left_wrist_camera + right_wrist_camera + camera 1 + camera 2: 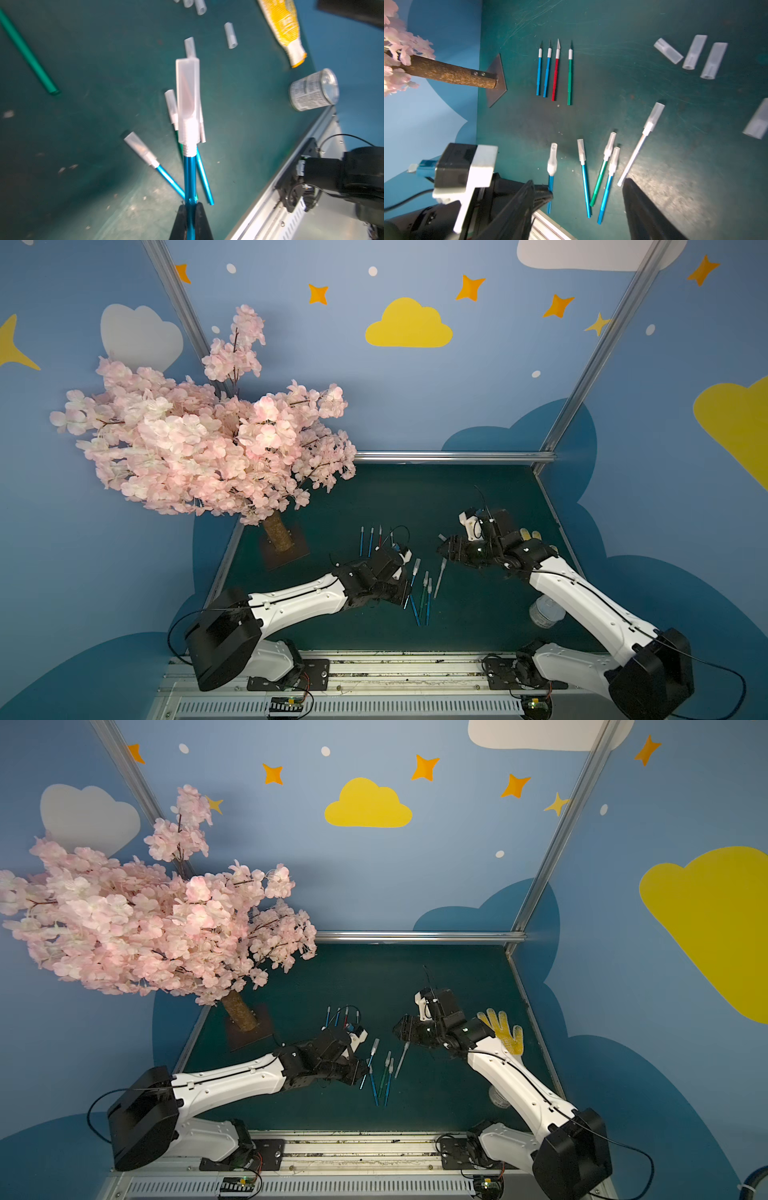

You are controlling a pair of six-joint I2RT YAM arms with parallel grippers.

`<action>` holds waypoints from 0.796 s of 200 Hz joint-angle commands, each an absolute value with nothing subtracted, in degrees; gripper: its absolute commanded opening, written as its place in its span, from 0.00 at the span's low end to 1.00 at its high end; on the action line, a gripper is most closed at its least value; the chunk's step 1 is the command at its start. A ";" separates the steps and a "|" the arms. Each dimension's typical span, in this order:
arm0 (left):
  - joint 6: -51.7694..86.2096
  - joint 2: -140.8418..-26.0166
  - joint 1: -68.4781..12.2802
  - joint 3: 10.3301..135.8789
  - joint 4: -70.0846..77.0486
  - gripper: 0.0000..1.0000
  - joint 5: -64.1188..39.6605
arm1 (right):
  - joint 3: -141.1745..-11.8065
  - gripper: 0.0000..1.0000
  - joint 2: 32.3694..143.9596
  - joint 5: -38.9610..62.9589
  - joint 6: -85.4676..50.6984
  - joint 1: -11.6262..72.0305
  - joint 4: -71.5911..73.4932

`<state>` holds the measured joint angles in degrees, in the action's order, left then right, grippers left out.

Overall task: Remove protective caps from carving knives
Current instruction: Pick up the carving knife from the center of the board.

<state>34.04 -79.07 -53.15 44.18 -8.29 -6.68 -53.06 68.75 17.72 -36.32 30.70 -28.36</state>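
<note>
Four bare (554, 79), five capped knives (584, 176), four-ish caps (691, 55), left gripper (190, 207) holds one, right (444, 547) wide

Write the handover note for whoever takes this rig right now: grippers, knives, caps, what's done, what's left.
Left gripper: shut on a blue knife, lifted off the mat, its cap still on.
Right gripper: open, holding nothing.
Done: four bare knives lie side by side in a row; four loose caps lie on the mat.
Left: the held knife, plus four capped knives lying on the mat (two blue, one green, one whitish).
</note>
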 commanded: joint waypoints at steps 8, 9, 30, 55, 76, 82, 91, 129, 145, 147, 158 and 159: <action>33.33 -78.41 -52.78 44.09 -4.72 0.06 -9.29 | -56.68 0.61 73.27 23.96 -37.27 30.57 -26.85; 33.41 -78.40 -52.80 44.11 -4.69 0.06 -9.30 | -56.77 0.61 73.42 24.07 -37.27 30.58 -26.79; 33.22 -78.82 -52.73 44.21 -4.07 0.06 -10.13 | -57.27 0.55 75.79 24.67 -37.94 31.12 -25.73; 33.87 -79.49 -52.73 44.22 -3.18 0.06 -10.42 | -57.43 0.48 76.95 23.71 -38.91 31.93 -24.96; 34.61 -80.02 -52.64 44.34 -2.11 0.06 -10.74 | -57.53 0.44 77.59 22.47 -39.67 32.69 -25.07; 34.83 -80.17 -52.68 44.37 -1.74 0.06 -10.89 | -57.55 0.43 77.77 22.41 -39.79 32.91 -24.98; 35.02 -80.40 -52.63 44.45 -1.43 0.06 -10.99 | -57.57 0.41 78.04 22.21 -40.13 33.04 -24.75; 35.42 -81.01 -52.65 44.62 -1.10 0.06 -10.90 | -58.03 0.35 79.16 21.17 -40.74 34.43 -24.43; 35.51 -80.95 -52.58 44.52 -0.97 0.06 -10.91 | -58.07 0.33 79.61 20.84 -40.94 34.74 -24.44; 35.51 -80.93 -52.63 44.53 -0.97 0.06 -10.90 | -58.09 0.32 79.69 20.77 -40.95 34.72 -24.44; 35.46 -80.71 -52.61 44.46 -0.97 0.06 -10.75 | -58.02 0.31 79.92 20.71 -41.12 34.80 -24.30; 35.53 -80.70 -52.67 44.47 -0.97 0.06 -10.78 | -58.06 0.31 79.95 20.72 -41.13 34.80 -24.28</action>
